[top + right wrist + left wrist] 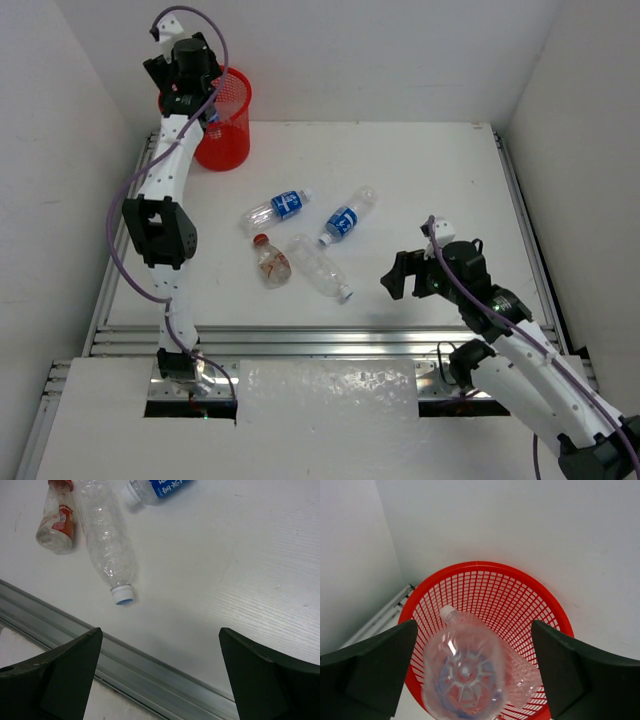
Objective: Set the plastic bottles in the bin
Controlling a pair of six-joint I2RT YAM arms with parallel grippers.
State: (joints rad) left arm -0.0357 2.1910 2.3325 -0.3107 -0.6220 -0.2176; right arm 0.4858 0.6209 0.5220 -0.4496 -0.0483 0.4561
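My left pincer (474, 635) hangs right above the red mesh bin (485, 567), released, its fingers spread wide. Between them a clear bottle (465, 677) shows me its base, blurred, over the bin's mouth. It is apart from the right finger and just beside the left. Inside the bin sits a white-capped bottle (448, 611), its cap near the mesh wall.

Four more lie on the desk (430, 180), well apart from the bin. A blue-labelled bottle (275, 208) is closest to the bin. Farther off are a second blue-labelled bottle (348, 217), a red-capped bottle (270, 260) and an unlabelled bottle (320, 267).

My right pincer (160, 635), farthest from the bin, is released too, with nothing between its fingers.
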